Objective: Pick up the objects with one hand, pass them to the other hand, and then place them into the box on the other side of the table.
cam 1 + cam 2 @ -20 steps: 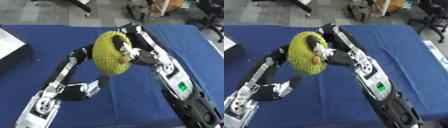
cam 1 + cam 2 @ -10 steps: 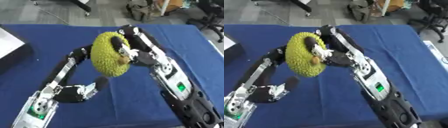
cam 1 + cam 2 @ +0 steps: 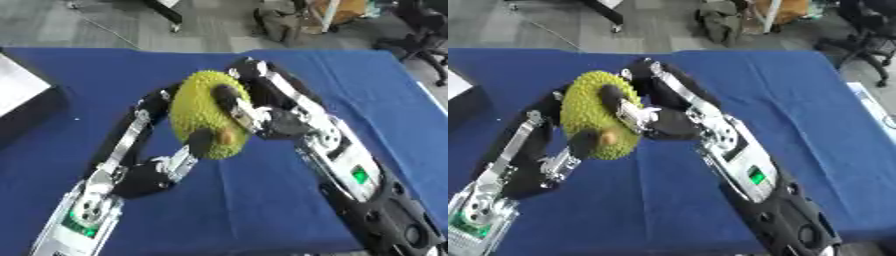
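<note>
Shifted leftward since the earlier frames, the spiky yellow-green jackfruit (image 3: 203, 120) hangs above the blue desk (image 3: 367, 95), held between both hands. The right robot hand (image 3: 234, 107) curls its fingers over the fruit's top and near face. The left robot hand (image 3: 199, 145) presses against its lower side, a finger curled near the brown stem end. A dark box (image 3: 26, 107) sits at the desk's left edge.

The bumpy oval fruit (image 3: 203, 120) was yellow-green with a small brown stem end. The cloth-covered table (image 3: 367, 95) was deep blue. Both robot hands, left (image 3: 194, 147) and right (image 3: 245, 112), were black with silver parts.
</note>
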Motion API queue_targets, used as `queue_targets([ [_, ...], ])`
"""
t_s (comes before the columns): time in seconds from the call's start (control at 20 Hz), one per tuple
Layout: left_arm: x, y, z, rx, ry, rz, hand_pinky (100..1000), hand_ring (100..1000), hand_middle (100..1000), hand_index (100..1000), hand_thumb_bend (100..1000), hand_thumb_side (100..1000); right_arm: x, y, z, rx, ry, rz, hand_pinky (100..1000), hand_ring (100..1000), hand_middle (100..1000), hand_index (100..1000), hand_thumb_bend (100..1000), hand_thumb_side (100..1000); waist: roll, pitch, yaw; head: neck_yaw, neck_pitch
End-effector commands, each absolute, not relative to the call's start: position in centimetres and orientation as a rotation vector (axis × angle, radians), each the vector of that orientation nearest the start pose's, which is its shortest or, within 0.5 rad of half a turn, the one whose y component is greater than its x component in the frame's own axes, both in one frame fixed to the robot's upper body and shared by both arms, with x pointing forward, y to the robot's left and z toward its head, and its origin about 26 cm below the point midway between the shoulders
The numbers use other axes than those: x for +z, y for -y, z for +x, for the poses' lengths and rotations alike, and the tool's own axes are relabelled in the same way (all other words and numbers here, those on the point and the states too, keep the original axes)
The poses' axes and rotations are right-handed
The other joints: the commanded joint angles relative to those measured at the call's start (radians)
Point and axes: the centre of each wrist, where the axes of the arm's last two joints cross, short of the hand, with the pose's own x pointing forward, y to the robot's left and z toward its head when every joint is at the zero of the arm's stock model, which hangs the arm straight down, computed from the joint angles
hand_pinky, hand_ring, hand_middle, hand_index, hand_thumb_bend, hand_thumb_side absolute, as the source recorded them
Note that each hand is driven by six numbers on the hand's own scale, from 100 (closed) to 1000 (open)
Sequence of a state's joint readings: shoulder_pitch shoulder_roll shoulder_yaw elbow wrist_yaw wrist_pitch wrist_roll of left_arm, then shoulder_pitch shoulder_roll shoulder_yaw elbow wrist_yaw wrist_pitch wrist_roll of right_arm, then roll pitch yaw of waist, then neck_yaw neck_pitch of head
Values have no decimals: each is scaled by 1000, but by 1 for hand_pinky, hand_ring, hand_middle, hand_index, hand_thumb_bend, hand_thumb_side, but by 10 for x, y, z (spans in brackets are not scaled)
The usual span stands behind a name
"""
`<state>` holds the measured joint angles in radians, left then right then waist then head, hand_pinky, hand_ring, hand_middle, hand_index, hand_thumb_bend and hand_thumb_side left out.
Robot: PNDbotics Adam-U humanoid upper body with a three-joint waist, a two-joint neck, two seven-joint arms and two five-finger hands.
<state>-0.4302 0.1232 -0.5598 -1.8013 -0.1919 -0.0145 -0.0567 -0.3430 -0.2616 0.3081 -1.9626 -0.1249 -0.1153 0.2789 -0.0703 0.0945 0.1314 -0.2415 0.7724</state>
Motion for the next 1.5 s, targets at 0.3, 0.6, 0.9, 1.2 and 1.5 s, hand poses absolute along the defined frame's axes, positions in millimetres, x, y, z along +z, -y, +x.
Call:
queue_targets([
  [0.3,147,-70,288,-926,2148,-304,663,552,469,685,100,661,186,172,292,886,2254,503,523,506,243,411,100,470,1,-8,-2,5,-2],
  [0.6,149,-69,289,-828,2154,-305,373,234,100,190,100,511,187,174,293,859,2273,493,527,515,334,531,100,470,3,-6,-4,6,-2],
  [0.9,146,-73,292,-765,2160,-257,370,231,100,181,100,508,192,184,295,767,2364,367,573,569,483,690,100,470,4,-6,-7,12,-2],
  [1.2,141,-83,298,-720,2161,-163,372,232,100,180,100,505,198,198,299,664,2501,178,623,645,630,817,100,470,5,-6,-11,63,-2],
  [1.5,145,-93,303,-674,2181,-91,371,233,100,181,100,512,200,205,301,633,2560,18,664,705,761,912,100,470,6,-4,-13,120,-2],
])
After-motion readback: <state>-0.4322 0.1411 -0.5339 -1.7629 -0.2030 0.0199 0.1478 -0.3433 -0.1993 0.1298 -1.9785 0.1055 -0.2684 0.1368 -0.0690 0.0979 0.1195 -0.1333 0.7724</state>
